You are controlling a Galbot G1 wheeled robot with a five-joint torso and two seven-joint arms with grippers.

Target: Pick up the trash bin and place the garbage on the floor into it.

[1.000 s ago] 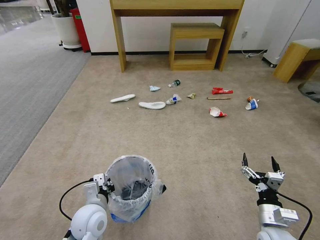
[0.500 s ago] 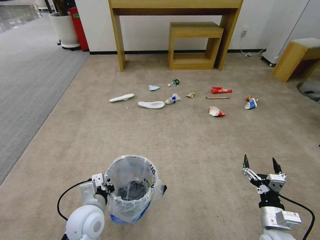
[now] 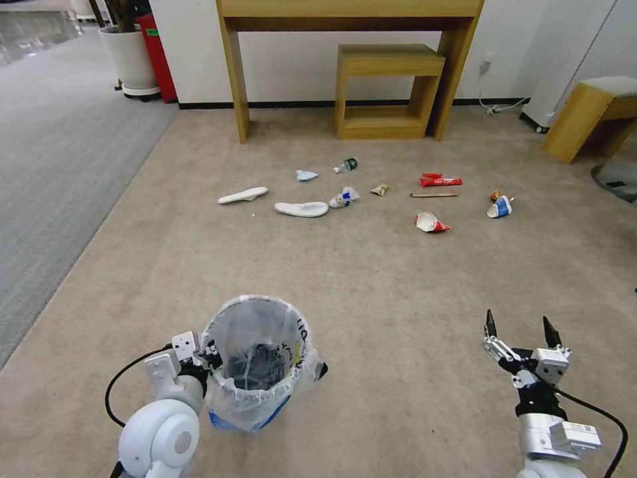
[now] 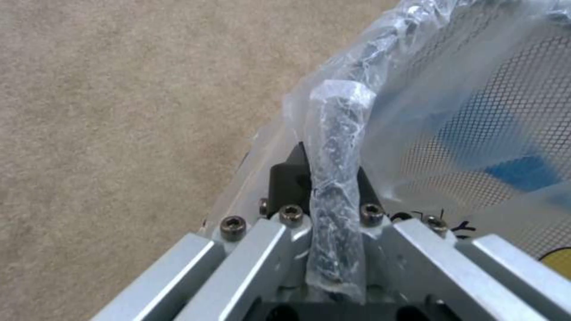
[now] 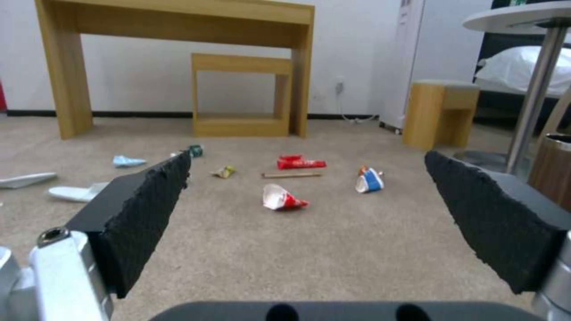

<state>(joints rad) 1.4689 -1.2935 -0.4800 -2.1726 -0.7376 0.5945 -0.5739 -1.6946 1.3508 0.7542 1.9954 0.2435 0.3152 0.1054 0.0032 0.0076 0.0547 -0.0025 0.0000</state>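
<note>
Low at the robot's left, left gripper [image 3: 207,355] with jaws clamped on the bag-wrapped rim of the small round dark trash bin [image 3: 255,362] lined with crinkly translucent white plastic, blue print at its base; same pinch in the left wrist view, rim [image 4: 336,178] squeezed between the black pads. Bin upright, whether touching the beige-tan short-pile carpet floor [image 3: 371,292] cannot be told. At the right, right gripper [image 3: 519,326] held above the carpet, jaws spread wide and holding nothing. Well ahead, scattered garbage on the carpet: two white slippers [image 3: 302,209], a blue face mask [image 3: 306,175], a green-label clear bottle [image 3: 346,164], a red packet [image 3: 440,180] just beyond a wooden stick [image 3: 434,195], a red-white paper cup [image 3: 431,223], a blue-white paper cup [image 3: 500,207]. Beyond the litter, a light wooden table [image 3: 352,10] against the white wall.
</note>
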